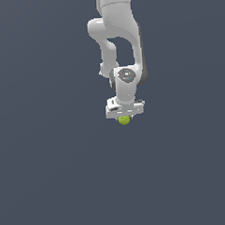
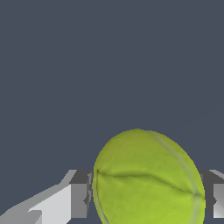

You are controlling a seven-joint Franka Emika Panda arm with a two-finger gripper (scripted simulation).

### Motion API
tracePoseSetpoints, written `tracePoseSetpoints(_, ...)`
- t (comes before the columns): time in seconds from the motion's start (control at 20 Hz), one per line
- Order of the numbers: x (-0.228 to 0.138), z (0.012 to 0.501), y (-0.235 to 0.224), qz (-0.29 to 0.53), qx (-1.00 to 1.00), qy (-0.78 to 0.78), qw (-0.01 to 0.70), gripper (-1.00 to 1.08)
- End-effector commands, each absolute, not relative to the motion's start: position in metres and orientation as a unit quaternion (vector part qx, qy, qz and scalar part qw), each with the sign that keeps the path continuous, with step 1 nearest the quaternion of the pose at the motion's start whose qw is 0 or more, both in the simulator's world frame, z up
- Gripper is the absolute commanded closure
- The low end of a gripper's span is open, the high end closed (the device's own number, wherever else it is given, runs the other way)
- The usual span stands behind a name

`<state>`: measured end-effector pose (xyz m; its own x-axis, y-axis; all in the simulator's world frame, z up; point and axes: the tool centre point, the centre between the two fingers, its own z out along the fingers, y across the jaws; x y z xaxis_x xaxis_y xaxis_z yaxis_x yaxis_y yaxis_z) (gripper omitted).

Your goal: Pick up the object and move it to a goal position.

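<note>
The fingers [image 2: 78,194] sit on both sides of the ball [image 2: 148,179], closed in tight and touching it; the gripper [image 1: 124,114] holds the yellow-green ball [image 1: 124,120] just under its white body; the white arm [image 1: 119,38] reaches down from the top of the exterior view; all around is a plain dark grey floor [image 1: 43,184].

The yellow-green ball [image 2: 148,179] looks matt with pale seam lines; the white arm [image 1: 119,34] looks smooth, plastic-like.

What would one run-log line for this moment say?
arm: Panda | gripper: shut on ball | ball: between fingers | goal: not visible
</note>
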<state>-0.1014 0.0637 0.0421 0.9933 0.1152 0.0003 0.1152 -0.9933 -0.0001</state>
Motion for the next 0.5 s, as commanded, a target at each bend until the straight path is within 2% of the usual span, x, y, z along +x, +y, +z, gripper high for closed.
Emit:
tracePoseSetpoints(0.0,-0.1014,0.0411,0.0637,0.000,-0.998,-0.058,0.000,1.08)
tracePoseSetpoints(0.45,-0.1011,0.0431,0.0641,0.000,-0.998,-0.058,0.000,1.08)
